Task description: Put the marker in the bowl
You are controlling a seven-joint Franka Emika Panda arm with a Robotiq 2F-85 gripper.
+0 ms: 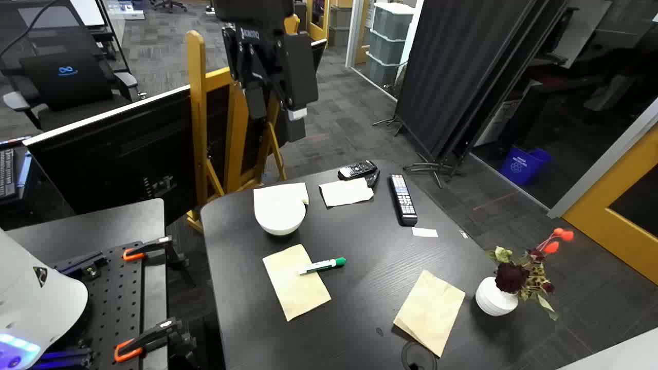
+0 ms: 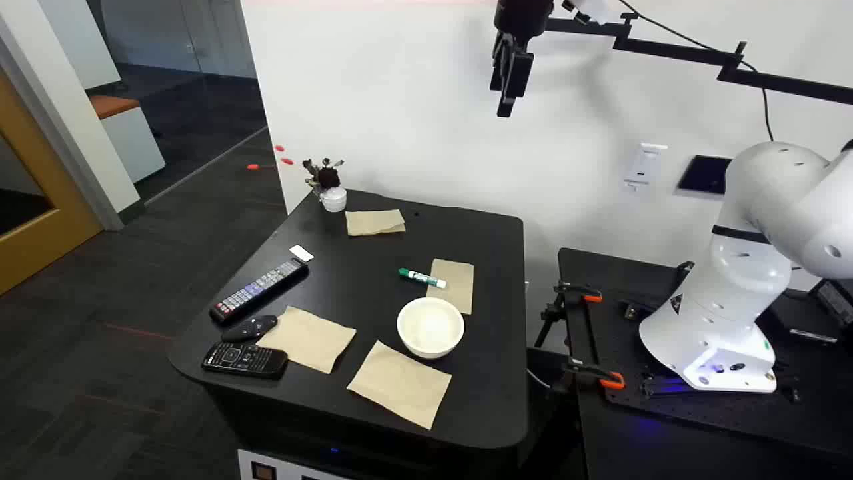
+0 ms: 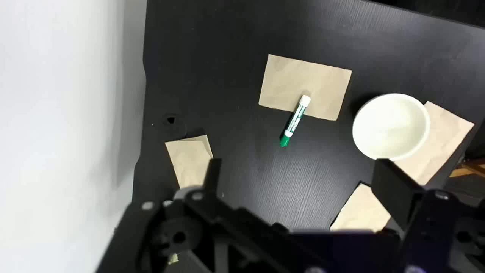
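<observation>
The marker, white with a green cap, lies on the black table; it shows in both exterior views point(image 1: 324, 265) point(image 2: 422, 277) and the wrist view point(image 3: 295, 120). Its white end rests on a tan napkin point(image 1: 295, 290), and its green cap lies over the bare table. The white bowl stands upright near the marker in both exterior views point(image 1: 280, 222) point(image 2: 430, 327) and the wrist view point(image 3: 392, 127). Its inside looks empty. My gripper is high above the table in both exterior views point(image 1: 277, 123) point(image 2: 508, 100). In the wrist view point(image 3: 299, 162) its fingers are wide apart with nothing between them.
More tan napkins point(image 2: 400, 385) lie around the table, one by the bowl. A long black remote point(image 1: 403, 199) and smaller remotes point(image 1: 357, 169) lie toward the far edge. A white vase with red flowers point(image 2: 333, 199) stands at a corner. A white wall point(image 3: 75, 94) borders one side.
</observation>
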